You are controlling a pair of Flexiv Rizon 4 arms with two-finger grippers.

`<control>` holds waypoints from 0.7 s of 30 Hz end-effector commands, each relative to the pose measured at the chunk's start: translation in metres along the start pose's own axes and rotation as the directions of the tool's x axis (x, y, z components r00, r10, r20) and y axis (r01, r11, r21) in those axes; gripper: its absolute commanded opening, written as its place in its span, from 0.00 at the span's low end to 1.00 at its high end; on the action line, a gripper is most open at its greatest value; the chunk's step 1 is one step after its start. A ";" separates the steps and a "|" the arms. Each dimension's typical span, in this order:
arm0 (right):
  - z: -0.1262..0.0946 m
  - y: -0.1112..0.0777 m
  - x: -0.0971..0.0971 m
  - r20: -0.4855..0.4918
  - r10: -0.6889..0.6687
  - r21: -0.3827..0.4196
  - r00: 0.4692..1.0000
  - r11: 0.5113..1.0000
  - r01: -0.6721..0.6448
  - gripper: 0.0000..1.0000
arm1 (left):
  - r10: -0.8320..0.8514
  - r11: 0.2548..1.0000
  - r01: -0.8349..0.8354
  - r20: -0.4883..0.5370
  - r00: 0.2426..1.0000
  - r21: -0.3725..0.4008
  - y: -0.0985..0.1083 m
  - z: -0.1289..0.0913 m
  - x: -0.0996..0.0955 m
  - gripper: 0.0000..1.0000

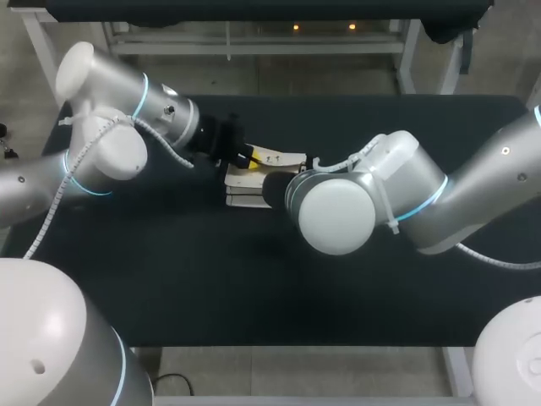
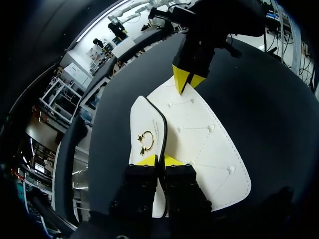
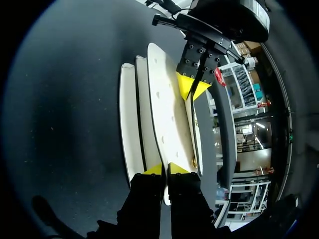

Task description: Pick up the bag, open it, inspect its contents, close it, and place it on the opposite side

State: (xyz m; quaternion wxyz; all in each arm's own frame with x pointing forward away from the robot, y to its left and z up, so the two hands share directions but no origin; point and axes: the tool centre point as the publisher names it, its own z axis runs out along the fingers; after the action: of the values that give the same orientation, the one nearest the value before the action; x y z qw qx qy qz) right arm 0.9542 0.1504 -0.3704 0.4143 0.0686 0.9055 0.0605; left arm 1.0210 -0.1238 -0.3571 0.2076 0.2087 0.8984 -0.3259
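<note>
A white bag [image 1: 258,173] with studs lies on the black table [image 1: 169,279], held between my two arms. In the left wrist view my left gripper [image 2: 159,160] is shut on the black-trimmed edge of the bag's flap [image 2: 199,134], beside a gold ring clasp [image 2: 145,142]. My right gripper [image 2: 187,79] pinches the far end. In the right wrist view the right gripper [image 3: 166,169] is shut on the rim of a white panel of the bag [image 3: 167,109], and the left gripper [image 3: 192,87] holds the opposite end. From the head camera, the right wrist [image 1: 334,211] hides its fingers.
The black tabletop stretches widely to the bag's left [image 1: 110,254] and right [image 1: 473,288]. Its front edge [image 1: 287,345] runs near the robot's base. Nothing else lies on it.
</note>
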 end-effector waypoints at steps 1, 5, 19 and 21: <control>0.002 -0.004 0.004 0.017 0.001 -0.032 1.000 0.999 0.000 0.00 | -0.035 0.999 0.035 0.014 0.999 0.017 0.005 0.000 0.005 0.00; 0.002 -0.004 0.004 0.017 0.001 -0.032 1.000 0.999 0.000 0.00 | -0.029 0.999 0.029 0.019 0.999 0.028 0.001 0.001 0.001 0.24; 0.002 -0.004 0.004 0.017 0.001 -0.032 1.000 0.999 0.000 0.00 | -0.005 1.000 0.006 0.055 0.998 -0.024 -0.006 0.000 -0.015 0.00; 0.002 -0.004 0.004 0.017 0.001 -0.032 1.000 0.999 0.000 0.00 | -0.009 1.000 0.010 0.045 0.999 -0.019 -0.005 0.002 -0.016 0.00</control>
State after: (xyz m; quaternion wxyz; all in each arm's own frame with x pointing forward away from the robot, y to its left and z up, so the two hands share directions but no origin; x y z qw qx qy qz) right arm 0.9547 0.1505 -0.3708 0.4146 0.0688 0.9054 0.0603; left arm 1.0268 -0.1276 -0.3464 0.2339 0.1943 0.8959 -0.3238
